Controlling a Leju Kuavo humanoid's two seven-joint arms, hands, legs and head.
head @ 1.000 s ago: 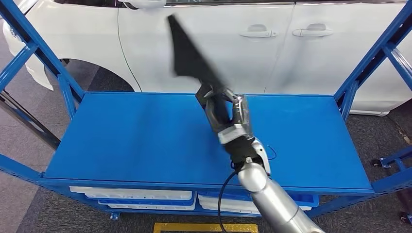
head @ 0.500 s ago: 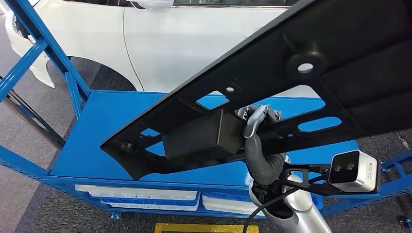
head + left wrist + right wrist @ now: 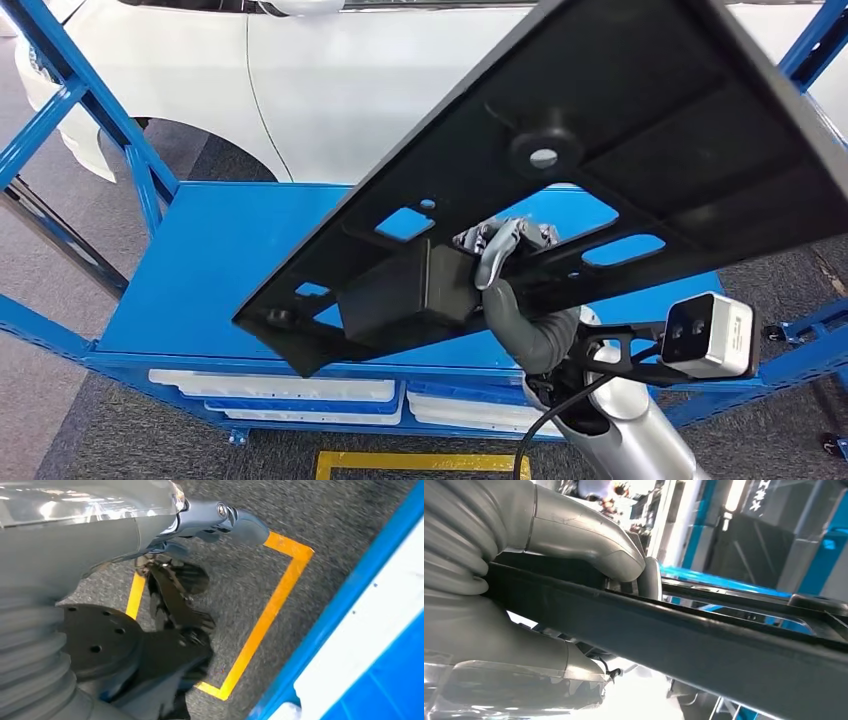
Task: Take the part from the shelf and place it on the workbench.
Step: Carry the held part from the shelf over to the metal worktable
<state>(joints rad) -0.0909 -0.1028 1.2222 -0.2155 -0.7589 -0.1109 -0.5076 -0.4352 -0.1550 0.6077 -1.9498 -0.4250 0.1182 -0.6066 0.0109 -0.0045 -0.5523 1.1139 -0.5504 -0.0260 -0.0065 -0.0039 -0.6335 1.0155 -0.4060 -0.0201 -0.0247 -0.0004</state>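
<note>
— Closest in?
— Right hand (image 3: 505, 262), clamped on the black part (image 3: 600, 170). Thumb (image 3: 589, 540) curled over one edge of the panel, the rest of the hand wrapped beneath, seen plainly from the right wrist.

— And the part itself?
— Lifted clear of the shelf (image 3: 230, 270), held up in the air above the hand and tilted, wide end spreading up and away past the hand toward the robot's right, narrow end sloping down to the other side. Flat black panel with cut-out slots, a round boss with a hole (image 3: 543, 157), and a boxy block (image 3: 405, 292) just beside the fingers.

— Anything next to the wrist?
— White camera unit (image 3: 708, 335) on a black bracket, just outboard of the arm.

— Left hand?
— Hanging low over grey carpet, grey finger (image 3: 225, 522) stretched out straight, nothing in it as far as visible; grip state not clear enough to call. Yellow floor marking (image 3: 270, 610) below it, blue shelf edge (image 3: 345, 610) near.

— Beyond the right hand?
— Blue shelf top under and behind the part, bare blue surface. White bins (image 3: 280, 392) on the level beneath. Blue uprights (image 3: 90, 95) on both sides.

— Farthest?
— White car (image 3: 330, 80) behind the shelf, door panels and a wheel arch.
</note>
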